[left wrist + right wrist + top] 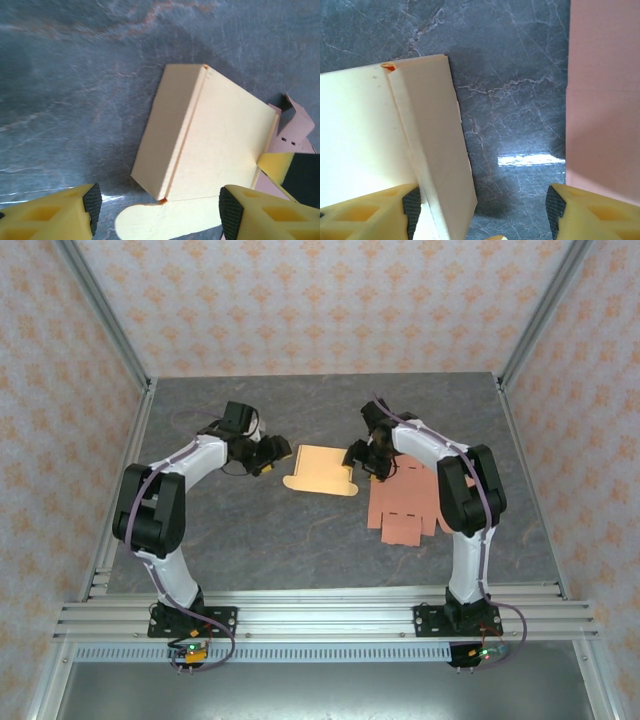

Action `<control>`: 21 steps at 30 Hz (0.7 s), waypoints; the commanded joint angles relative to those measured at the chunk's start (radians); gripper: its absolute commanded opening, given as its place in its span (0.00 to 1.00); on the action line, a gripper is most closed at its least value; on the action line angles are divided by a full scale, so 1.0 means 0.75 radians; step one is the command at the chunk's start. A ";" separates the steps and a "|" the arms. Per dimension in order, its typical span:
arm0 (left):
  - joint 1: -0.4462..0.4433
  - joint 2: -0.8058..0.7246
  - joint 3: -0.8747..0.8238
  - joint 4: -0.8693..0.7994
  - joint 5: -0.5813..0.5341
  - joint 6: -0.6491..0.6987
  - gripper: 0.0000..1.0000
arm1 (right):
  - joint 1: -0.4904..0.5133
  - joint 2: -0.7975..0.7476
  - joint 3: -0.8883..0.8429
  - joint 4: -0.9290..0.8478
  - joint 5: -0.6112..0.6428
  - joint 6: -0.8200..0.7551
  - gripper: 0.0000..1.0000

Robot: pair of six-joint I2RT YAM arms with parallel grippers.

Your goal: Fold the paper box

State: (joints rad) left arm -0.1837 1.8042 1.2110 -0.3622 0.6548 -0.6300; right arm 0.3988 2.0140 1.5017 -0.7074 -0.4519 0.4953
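A cream paper box blank (320, 470) lies mid-table, partly folded. My left gripper (272, 455) is at its left edge and my right gripper (362, 458) at its right edge. The left wrist view has the cream box (220, 135) with one side flap (167, 132) standing up and a rounded tab (145, 222) lying flat; the left gripper (157, 210) is open above that tab. From the right wrist, the other side flap (435, 140) stands tilted just inside the left pad (411, 205) of the open right gripper (482, 215). Nothing is pinched.
A flat pink box blank (410, 502) lies on the dark marbled table right of the cream one, under the right arm; the pink blank (602, 100) edges the right wrist view. Patterned walls enclose the table. Bare tabletop (250, 530) lies in front.
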 commanded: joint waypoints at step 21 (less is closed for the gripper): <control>-0.107 0.177 -0.112 0.066 -0.070 0.187 0.29 | -0.064 -0.080 -0.196 0.370 -0.358 0.015 0.67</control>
State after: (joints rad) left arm -0.2684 1.8847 1.1675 -0.2897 0.6556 -0.5213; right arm 0.3649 1.9770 1.3830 -0.5014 -0.6544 0.4870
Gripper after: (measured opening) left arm 0.296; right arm 0.667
